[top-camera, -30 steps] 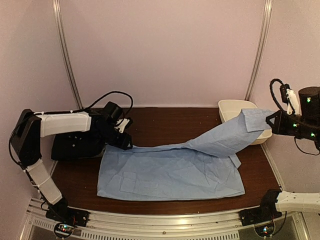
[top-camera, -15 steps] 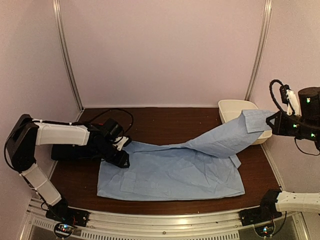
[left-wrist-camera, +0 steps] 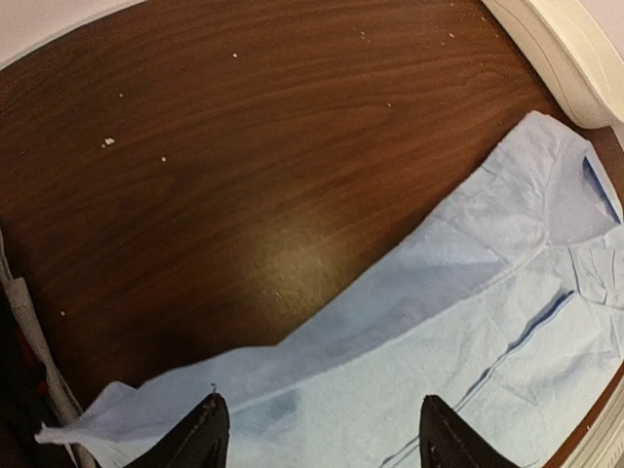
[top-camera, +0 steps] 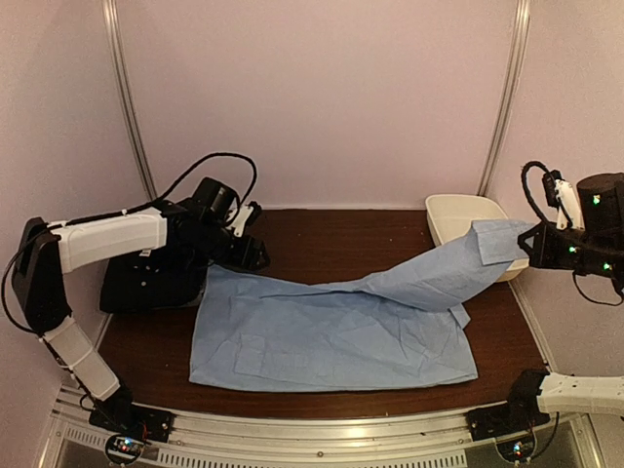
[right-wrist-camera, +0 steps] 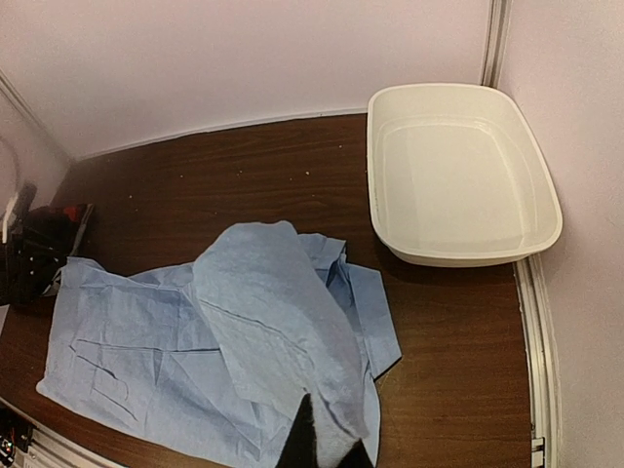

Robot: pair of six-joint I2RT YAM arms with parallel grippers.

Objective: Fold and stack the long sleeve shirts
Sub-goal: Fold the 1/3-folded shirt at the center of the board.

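The light blue shirt [top-camera: 331, 336] lies spread flat on the brown table. One sleeve rises to the right, where my right gripper [top-camera: 531, 244] is shut on its end and holds it in the air over the tub's edge. In the right wrist view my gripper [right-wrist-camera: 327, 453] pinches the blue cloth [right-wrist-camera: 273, 322]. My left gripper [top-camera: 255, 255] is open and empty, just above the shirt's far left corner. In the left wrist view it [left-wrist-camera: 327, 434] hovers over the blue cloth [left-wrist-camera: 468, 292]. The black shirt [top-camera: 146, 283] lies at the left under my left arm.
A white oval tub [top-camera: 468, 219] stands at the back right corner and also shows in the right wrist view [right-wrist-camera: 458, 175]. Bare brown table [top-camera: 341, 239] lies behind the shirt. Metal rails run along the near edge.
My left gripper dipped onto the shirt's left edge, then rose and moved back to the far left corner, which now lies further back. The right gripper still holds the sleeve, slightly lower.
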